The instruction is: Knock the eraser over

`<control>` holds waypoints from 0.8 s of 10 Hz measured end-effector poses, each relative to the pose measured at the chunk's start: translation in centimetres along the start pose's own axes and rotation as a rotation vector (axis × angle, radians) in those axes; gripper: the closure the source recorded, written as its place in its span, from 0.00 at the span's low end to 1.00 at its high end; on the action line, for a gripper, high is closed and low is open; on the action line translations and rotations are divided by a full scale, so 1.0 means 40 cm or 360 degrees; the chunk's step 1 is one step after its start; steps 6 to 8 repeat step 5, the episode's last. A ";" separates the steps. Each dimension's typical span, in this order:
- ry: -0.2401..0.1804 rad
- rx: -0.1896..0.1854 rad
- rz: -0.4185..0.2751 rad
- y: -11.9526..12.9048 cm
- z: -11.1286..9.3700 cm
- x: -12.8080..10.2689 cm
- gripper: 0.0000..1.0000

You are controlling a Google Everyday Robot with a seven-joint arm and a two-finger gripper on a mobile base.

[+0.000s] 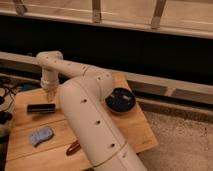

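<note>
The eraser (41,108), a small black block, lies flat on its long side on the left part of the wooden table (135,130). My gripper (50,94) points down just above and to the right of the eraser's right end, at the end of the white arm (85,100) that sweeps across the table. I cannot tell whether the gripper touches the eraser.
A blue-grey sponge-like pad (40,135) lies near the table's front left. A dark red oblong object (73,147) lies at the front, partly behind the arm. A black round dish (120,100) sits to the right. Cables (6,95) hang at the left edge.
</note>
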 end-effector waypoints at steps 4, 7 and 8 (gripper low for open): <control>-0.0096 0.0058 0.0064 -0.085 -0.064 0.048 1.00; -0.0080 0.0049 0.0051 -0.095 -0.064 0.050 1.00; -0.0080 0.0049 0.0051 -0.095 -0.064 0.050 1.00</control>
